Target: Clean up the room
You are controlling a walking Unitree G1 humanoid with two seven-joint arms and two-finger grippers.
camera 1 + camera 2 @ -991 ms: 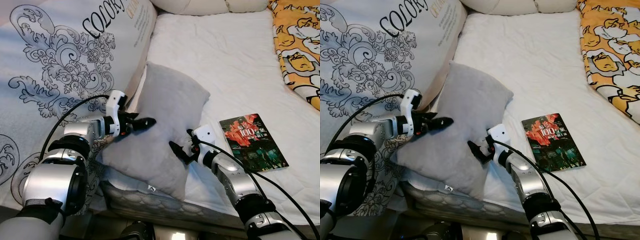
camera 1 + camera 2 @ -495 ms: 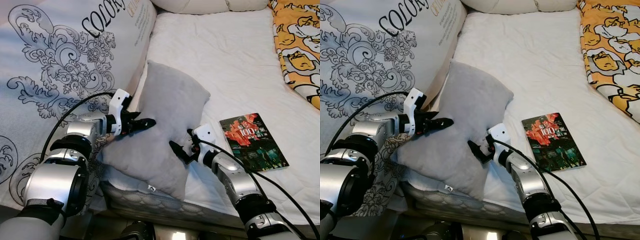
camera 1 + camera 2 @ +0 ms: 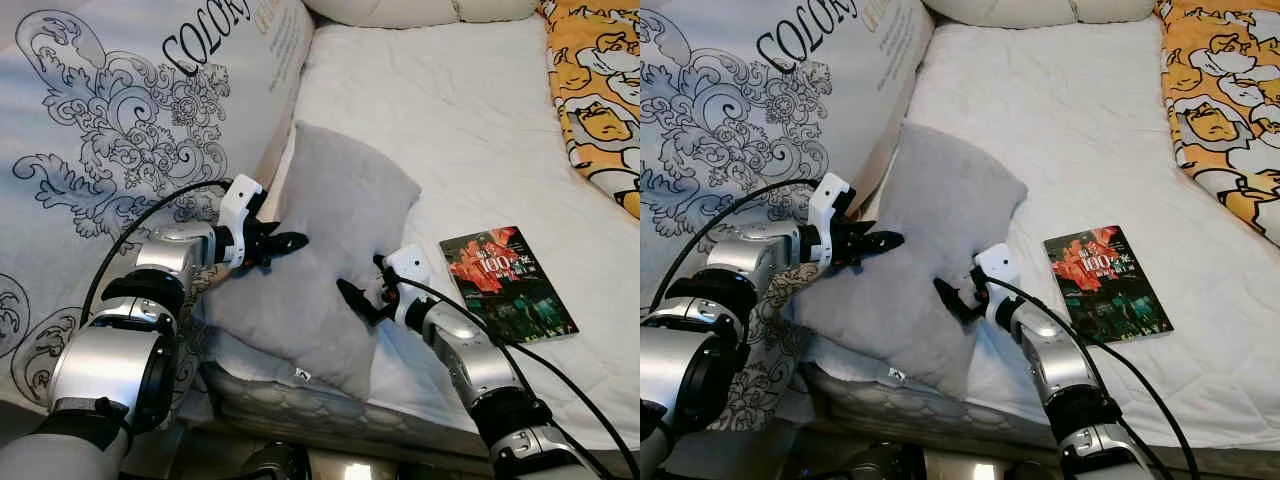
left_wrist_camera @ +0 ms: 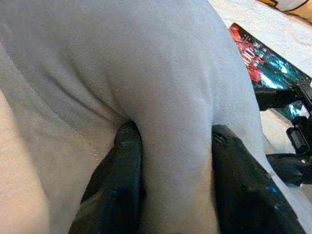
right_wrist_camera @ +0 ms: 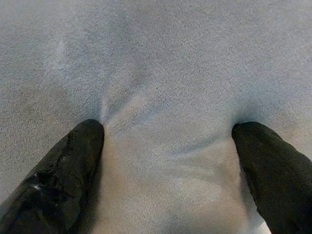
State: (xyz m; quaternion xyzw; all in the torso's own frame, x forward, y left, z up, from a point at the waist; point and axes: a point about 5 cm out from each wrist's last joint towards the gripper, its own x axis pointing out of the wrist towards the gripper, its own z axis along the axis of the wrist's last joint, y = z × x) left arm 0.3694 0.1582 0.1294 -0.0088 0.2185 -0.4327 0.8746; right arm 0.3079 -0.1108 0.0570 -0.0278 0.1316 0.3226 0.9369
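A grey cushion (image 3: 335, 255) lies at the bed's (image 3: 440, 110) near edge. The right gripper (image 3: 356, 300) presses spread fingers into its right side; the left gripper (image 3: 285, 240) pinches a fold on its left. A book (image 3: 506, 283) lies just right; an orange blanket (image 3: 595, 90) lies farther back.
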